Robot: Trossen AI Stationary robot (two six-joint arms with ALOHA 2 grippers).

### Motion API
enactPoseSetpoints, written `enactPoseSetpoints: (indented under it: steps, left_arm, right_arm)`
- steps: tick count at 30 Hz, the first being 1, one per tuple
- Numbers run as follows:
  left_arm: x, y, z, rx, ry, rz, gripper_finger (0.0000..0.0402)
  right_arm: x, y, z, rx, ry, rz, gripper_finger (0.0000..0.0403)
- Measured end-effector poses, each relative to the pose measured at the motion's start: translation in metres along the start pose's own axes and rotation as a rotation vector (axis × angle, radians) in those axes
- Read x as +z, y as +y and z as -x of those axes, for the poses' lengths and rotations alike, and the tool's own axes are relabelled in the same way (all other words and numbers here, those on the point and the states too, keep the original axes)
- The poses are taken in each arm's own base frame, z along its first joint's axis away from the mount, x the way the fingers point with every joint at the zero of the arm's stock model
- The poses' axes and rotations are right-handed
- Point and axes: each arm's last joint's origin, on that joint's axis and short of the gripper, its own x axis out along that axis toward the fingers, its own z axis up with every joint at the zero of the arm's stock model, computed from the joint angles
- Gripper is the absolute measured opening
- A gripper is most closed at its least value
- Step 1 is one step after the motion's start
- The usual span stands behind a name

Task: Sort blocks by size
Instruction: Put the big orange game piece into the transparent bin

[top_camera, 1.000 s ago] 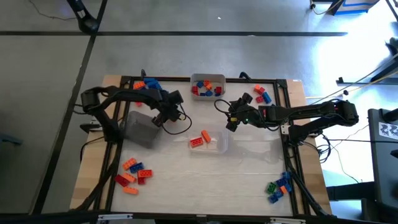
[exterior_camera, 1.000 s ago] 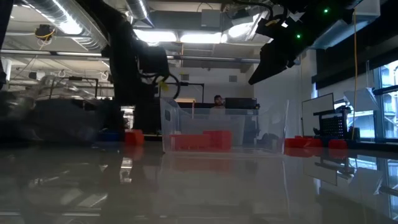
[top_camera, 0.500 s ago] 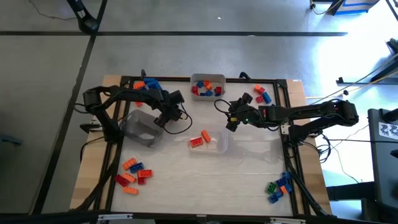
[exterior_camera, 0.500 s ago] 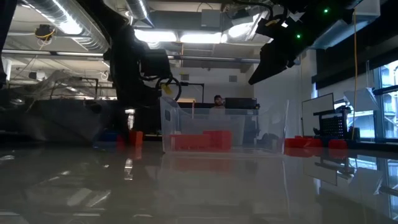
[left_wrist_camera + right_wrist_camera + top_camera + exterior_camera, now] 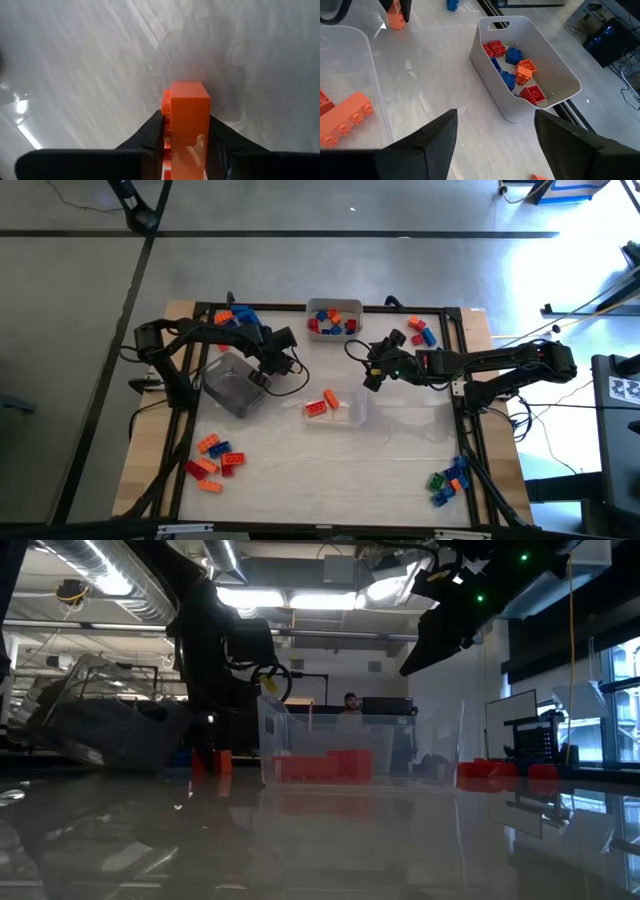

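My left gripper [image 5: 265, 372] is shut on an orange brick [image 5: 189, 107] just above the table, left of the middle clear tray [image 5: 350, 412]. It also shows in the right wrist view [image 5: 396, 19]. That tray holds a red brick and an orange brick [image 5: 320, 405]. My right gripper [image 5: 372, 377] hangs open and empty between the middle tray and the white bin [image 5: 555, 75], which holds red, blue and orange blocks [image 5: 512, 62]. A second clear tray [image 5: 232, 385] stands tilted beside my left gripper. My left gripper pinches the orange brick by two opposite sides [image 5: 172, 137] between its two fingers [image 5: 150, 132], which point down from above. The brick stands on end and sticks out past the fingertips toward the table. Whether its lower end touches the table, I cannot tell.
Loose block piles lie at the far left [image 5: 236, 317], far right [image 5: 420, 332], near left [image 5: 213, 458] and near right [image 5: 448, 482] corners. The tilted tray also shows in the low view [image 5: 105, 725]. A dark frame [image 5: 460, 360] edges the table.
The clear tray beside my left gripper has tipped up on one side and shifted a little toward the gripper; in the low view it has risen from lying low to standing tilted. My left gripper has closed on the orange brick. My right arm has kept still.
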Motion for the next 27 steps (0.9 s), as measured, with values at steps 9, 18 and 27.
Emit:
enactPoseSetpoints:
  steps: [9,18,27]
  left_arm:
    - [0.0,-0.003,0.004,-0.001,0.017,0.112,0.0093]
    - [0.003,-0.009,0.032,0.048,-0.033,0.146,0.0088]
    - [0.012,-0.013,0.072,0.117,-0.276,0.25,0.0082]
  right_arm:
    - [0.0,0.0,0.0,0.0,0.0,0.0,0.0261]
    - [0.0,0.0,0.0,0.0,0.0,0.0,0.0261]
    - [0.0,0.0,0.0,0.0,0.0,0.0,0.0261]
